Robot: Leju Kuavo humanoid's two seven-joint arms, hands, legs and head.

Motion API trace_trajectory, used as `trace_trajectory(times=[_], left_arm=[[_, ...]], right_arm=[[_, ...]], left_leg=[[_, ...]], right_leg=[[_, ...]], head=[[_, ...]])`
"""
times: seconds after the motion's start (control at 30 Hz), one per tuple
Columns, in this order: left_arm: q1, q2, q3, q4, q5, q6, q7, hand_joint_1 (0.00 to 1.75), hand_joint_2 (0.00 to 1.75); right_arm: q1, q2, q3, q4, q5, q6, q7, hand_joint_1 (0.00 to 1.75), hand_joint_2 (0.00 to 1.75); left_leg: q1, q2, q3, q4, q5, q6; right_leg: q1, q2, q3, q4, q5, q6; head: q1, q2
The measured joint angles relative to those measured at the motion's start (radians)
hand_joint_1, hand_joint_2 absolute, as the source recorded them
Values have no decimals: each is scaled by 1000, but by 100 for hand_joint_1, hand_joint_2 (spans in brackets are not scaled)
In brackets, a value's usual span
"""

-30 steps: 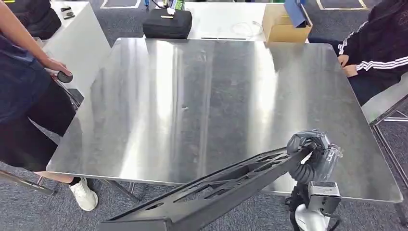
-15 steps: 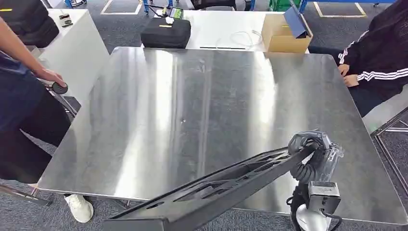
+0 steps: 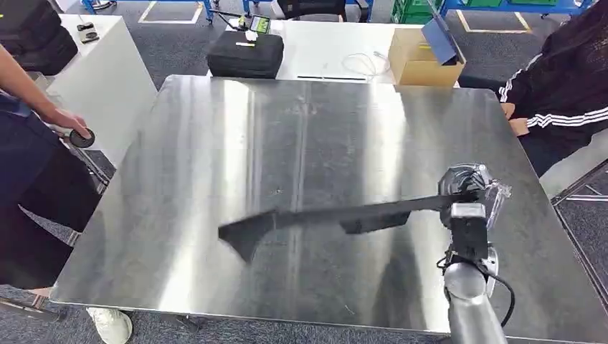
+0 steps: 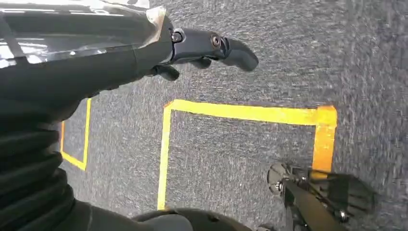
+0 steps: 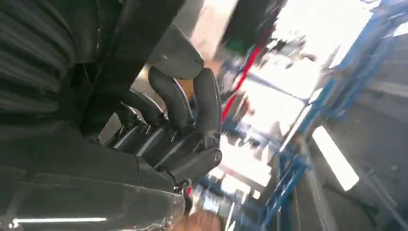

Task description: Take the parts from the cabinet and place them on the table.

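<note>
The steel table (image 3: pixel 215 179) fills the middle of the head view. Across its lower centre the long black part (image 3: pixel 323 215) hangs, clenched at one end by the right hand (image 3: pixel 462 188). Held so, it could swing or slip. The left hand (image 4: pixel 207 48) hangs empty, its fingers apart, over the floor.

A bare, shiny metal surface (image 3: pixel 215 179) spreads ahead and to the left of the right hand (image 3: pixel 466 190), reflecting bright streaks of light.
</note>
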Motion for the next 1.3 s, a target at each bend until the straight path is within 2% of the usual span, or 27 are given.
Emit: trace_trajectory(times=[0.03, 0.07, 0.13, 0.17, 0.2, 0.23, 0.27, 0.3, 0.33, 0.37, 0.4, 0.47, 0.63, 0.8, 0.9, 0.93, 1.0, 1.17, 1.2, 1.3], left_arm=[[-2, -1, -1, 0, -3, -1, -3, 0, 175], [-3, -1, -2, 0, -7, -3, -5, 0, 175], [-4, 1, -2, 0, -10, -10, -9, 0, 175], [-4, 2, -2, 0, -11, -12, -10, 0, 175], [-3, 2, -2, 0, -11, -13, -10, 0, 175], [-3, 2, -2, 0, -12, -14, -10, 0, 175], [-3, 2, -2, 0, -12, -15, -9, 0, 175], [-4, 2, -2, 0, -11, -16, -9, 0, 175], [-4, 2, -2, 0, -11, -16, -9, 0, 175], [-5, 2, -2, 0, -10, -18, -9, 0, 175], [-5, 1, -2, 0, -10, -19, -9, 0, 175], [-2, 2, -2, 0, -8, -19, -8, 0, 175], [-3, 3, -2, 0, -8, -19, -8, 0, 175], [-2, 3, -2, 0, -8, -22, -19, 0, 175], [-1, 3, -3, 0, -16, -30, -29, 0, 175], [-1, 3, -3, 0, -19, -30, -31, 0, 175], [-1, 3, -7, 0, -21, -29, -33, 0, 175], [-2, 3, -10, 0, -20, -11, -33, 0, 175], [-2, 4, -10, 0, -20, -8, -33, 0, 0], [-2, 4, -10, 0, -17, -7, -33, 0, 0]], right_arm=[[-37, -24, -22, 65, 37, -24, 8, 175, 175], [-72, -40, -36, 128, 79, -53, 19, 175, 175], [-142, -71, -59, 258, 143, -97, 41, 175, 175], [-174, -91, -70, 330, 162, -108, 52, 175, 175], [-206, -108, -80, 408, 188, -123, 68, 175, 175], [-231, -123, -84, 465, 208, -132, 79, 175, 175], [-260, -138, -86, 519, 223, -137, 91, 175, 175], [-310, -163, -89, 602, 249, -136, 116, 175, 175], [-339, -175, -91, 644, 259, -136, 132, 175, 175], [-372, -190, -92, 694, 272, -135, 151, 175, 175], [-401, -202, -92, 730, 283, -135, 165, 175, 175], [-441, -218, -93, 792, 287, -135, 175, 175, 175], [-498, -234, -92, 882, 294, -136, 179, 175, 175], [-538, -258, -91, 947, 333, -140, 272, 175, 175], [-541, -284, -91, 973, 345, -148, 302, 175, 175], [-541, -289, -92, 978, 346, -149, 303, 0, 0], [-536, -305, -96, 991, 341, -149, 301, 0, 0], [-518, -319, -107, 1003, 336, -132, 247, 0, 0], [-517, -320, -107, 1005, 340, -126, 238, 0, 0], [-512, -315, -108, 1009, 351, -105, 217, 0, 0]], left_leg=[[3, 3, 5, -9, 7, 9], [2, 2, 5, -10, 9, 17], [-4, 1, 3, -9, 9, 24], [-9, 0, 2, -9, 7, 29], [-14, -4, 3, -8, 5, 32], [-17, -6, 5, -8, 4, 34], [-20, -9, 7, -8, 3, 36], [-23, -12, 12, -7, 0, 38], [-24, -13, 13, -8, -2, 38], [-35, -15, 11, -3, -6, 34], [-35, -17, 10, -4, -7, 33], [-35, -17, 10, -1, -9, 42], [-34, -16, 17, -8, -10, 40], [-33, -18, 21, -9, -11, 35], [-33, -19, 22, -9, -11, 35], [-34, -18, 22, -9, -11, 35], [-34, -18, 23, -9, -11, 35], [-37, -18, 23, -9, -12, 36], [-37, -18, 23, -9, -12, 36], [-38, -16, 23, -9, -12, 36]], right_leg=[[-4, -2, -5, 28, -12, 0], [0, -3, -31, 78, -40, -8], [4, -3, -113, 230, -100, -22], [8, -3, -151, 296, -116, -22], [10, -3, -170, 317, -112, -17], [11, -3, -166, 296, -94, -13], [13, -3, -149, 244, -65, -8], [19, -3, -99, 114, -1, -3], [22, -3, -72, 43, 29, -4], [30, -1, -58, 14, 43, -16], [29, -3, -56, 9, 48, -24], [28, -3, -53, 7, 50, -22], [29, -3, -50, 7, 47, -27], [30, -5, -46, 7, 43, -32], [30, -5, -44, 7, 43, -33], [30, -5, -44, 7, 43, -33], [30, -5, -42, 5, 43, -32], [30, -5, -41, 4, 43, -32], [30, -5, -41, 3, 43, -32], [30, -4, -41, 3, 44, -32]], head=[[1, 0], [3, 0], [5, 0], [5, 0], [5, 0], [5, 0], [5, 0], [5, 0], [5, 0], [4, 0], [5, 0], [5, 0], [4, 0], [4, 0], [4, 0], [4, 0], [4, 0], [4, 0], [5, 0], [5, 0]])
